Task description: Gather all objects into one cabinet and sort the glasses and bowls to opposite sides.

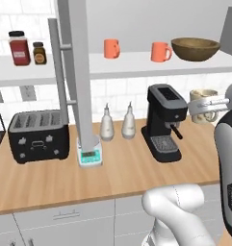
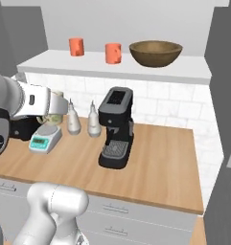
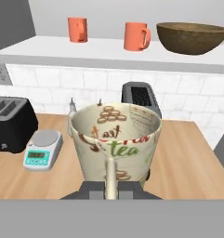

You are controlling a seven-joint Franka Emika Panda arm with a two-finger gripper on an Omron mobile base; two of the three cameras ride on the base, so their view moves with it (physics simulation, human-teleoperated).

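- So right now I've got the cream mug up in the air, well above the surface, with the end effector pinched tight on its handle. In the hand view the mug sits upright, mouth up, handle pointing back at me.
- The cabinet shelf already carries two orange mugs and the wooden bowl. The bowl sits at the right end and the nearer orange mug is just beside it.
- My read: this step is carrying the cream one up onto that shelf, on the mug side, away from the bowl.
- I'd aim for the bare stretch between the two orange mugs, or left of the far one. The gap next to the bowl looks too tight to me.
- A handle grip lets a mug swing, so I'd go slow and keep it level.
- I need to rise enough to clear the shelf's front edge before pushing in, and steer wide of the coffee machine sitting below.
- The open cabinet door stands on the left, so I'd approach from the right-centre.
- I'd set the base flat on the shelf before letting go.
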